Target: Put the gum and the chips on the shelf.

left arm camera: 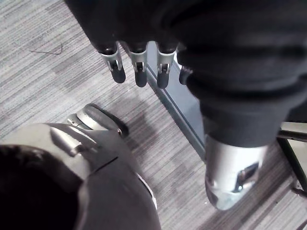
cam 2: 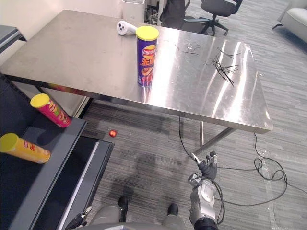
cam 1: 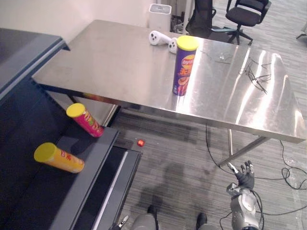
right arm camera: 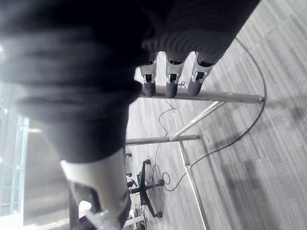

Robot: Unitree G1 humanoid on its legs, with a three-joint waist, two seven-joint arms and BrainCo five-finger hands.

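While chips can (cam 1: 183, 67) stands upright on table (cam 1: 120, 62), left hand (left arm camera: 139, 72) hangs slack, right hand (cam 1: 245, 178) moves in front, both holding nothing

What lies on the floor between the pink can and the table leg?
A small red thing, nearer the pink can than the leg; both eye views show it.

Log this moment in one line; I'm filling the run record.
purple chips can: upright on steel table | pink chips can, yellow chips can: upright on dark shelf | left hand: open, empty | right hand: open, empty
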